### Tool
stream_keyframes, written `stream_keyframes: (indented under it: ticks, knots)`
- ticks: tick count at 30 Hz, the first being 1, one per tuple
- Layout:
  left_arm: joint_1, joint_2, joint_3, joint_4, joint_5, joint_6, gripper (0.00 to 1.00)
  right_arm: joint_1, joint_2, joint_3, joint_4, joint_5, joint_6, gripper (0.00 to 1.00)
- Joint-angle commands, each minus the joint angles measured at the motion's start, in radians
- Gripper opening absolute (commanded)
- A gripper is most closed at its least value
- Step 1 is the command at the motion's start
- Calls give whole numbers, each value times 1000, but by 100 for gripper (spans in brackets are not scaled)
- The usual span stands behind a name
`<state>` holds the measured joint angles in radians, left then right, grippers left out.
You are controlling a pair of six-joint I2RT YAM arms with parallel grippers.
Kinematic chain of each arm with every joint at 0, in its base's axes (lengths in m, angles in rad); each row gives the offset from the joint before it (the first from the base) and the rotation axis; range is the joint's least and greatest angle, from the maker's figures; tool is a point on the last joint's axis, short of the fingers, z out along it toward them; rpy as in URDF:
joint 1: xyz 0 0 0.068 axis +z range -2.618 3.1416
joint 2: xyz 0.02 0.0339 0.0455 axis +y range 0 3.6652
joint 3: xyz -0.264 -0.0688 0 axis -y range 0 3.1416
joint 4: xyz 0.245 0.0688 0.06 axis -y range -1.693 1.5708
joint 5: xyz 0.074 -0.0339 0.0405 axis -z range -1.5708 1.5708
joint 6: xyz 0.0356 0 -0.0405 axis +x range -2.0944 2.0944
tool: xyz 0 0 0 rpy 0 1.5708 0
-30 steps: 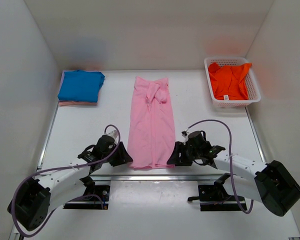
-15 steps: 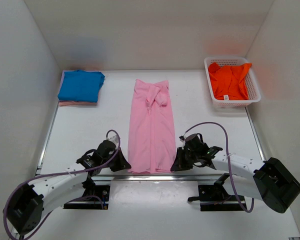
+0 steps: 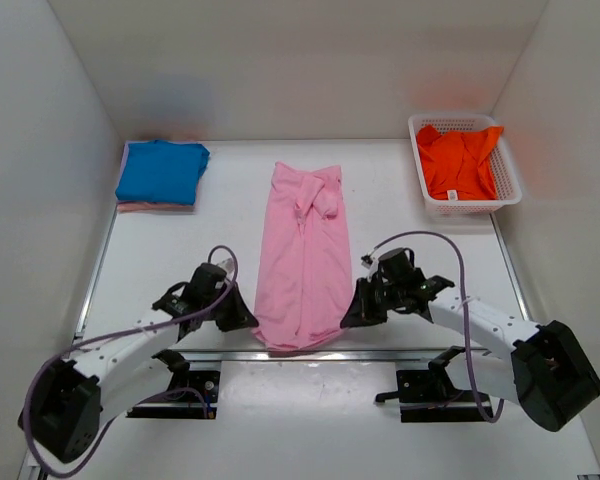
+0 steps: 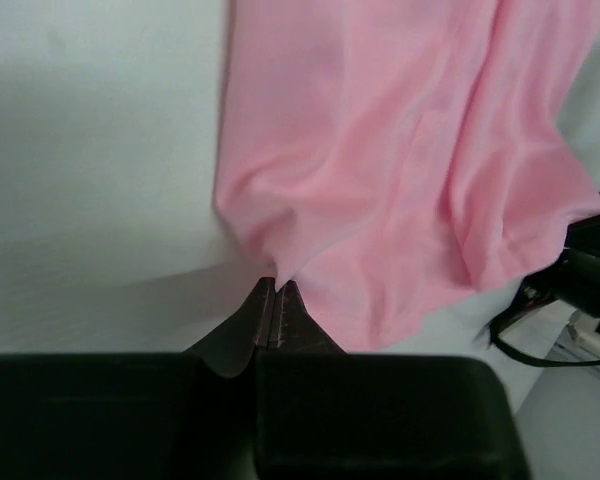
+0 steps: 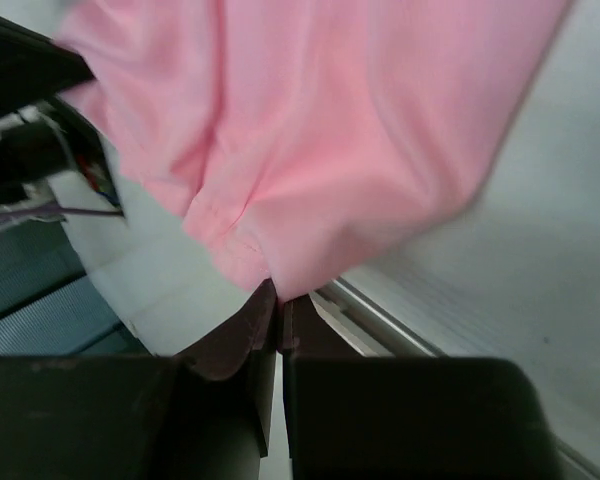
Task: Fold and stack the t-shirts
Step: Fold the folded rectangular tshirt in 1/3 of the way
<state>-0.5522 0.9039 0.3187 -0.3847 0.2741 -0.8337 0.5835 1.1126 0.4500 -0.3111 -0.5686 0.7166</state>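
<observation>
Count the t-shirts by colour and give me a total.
Pink: 1, the pink t-shirt laid out mid-table.
Blue: 1, the blue t-shirt folded at the far left.
Orange: 1, the orange t-shirt in the basket.
Total: 3, not counting a pinkish edge under the blue one, too thin to identify.

The pink shirt [image 3: 302, 265] is soft, matt cloth, fine in weave and loosely creased. The blue shirt [image 3: 160, 172] and orange shirt [image 3: 458, 160] look like the same matt cloth. The basket [image 3: 462, 208] is white plastic lattice. The table [image 3: 180, 250] is smooth, matt white, with a dull metal rail [image 3: 380, 353] at its near edge. The left gripper [image 4: 276, 292] and right gripper [image 5: 278, 300] have matt black jaws, plastic by the look. The arm shells [image 3: 485, 322] are glossy white.
</observation>
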Motion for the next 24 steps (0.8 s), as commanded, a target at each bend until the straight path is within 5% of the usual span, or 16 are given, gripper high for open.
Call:
stream_keyframes:
  ticks: [1,12,15,16,18,21,24]
  knots:
    - [81,117,158,64,60,80,0,-104,51,116,-11,-102,-86,0]
    - [300,616,614,132,129,215,0,-301,447,521,-68,-185,-267,1]
    - [313,740,746,129,134,232,8,-333,573,665,-86,-165,-298,1]
    - [317,803,801,127,146,238,20,-343,598,723,-106,-159,-310,3]
    - [336,904,888,119,164,239,36,-376,676,823,-109,-148,-321,25]
    - [362,960,921,141,186,225,44,-401,705,875,-117,-126,-336,46]
    - [380,928,857,173,172,219,47,-407,672,848,-120,-85,-341,49]
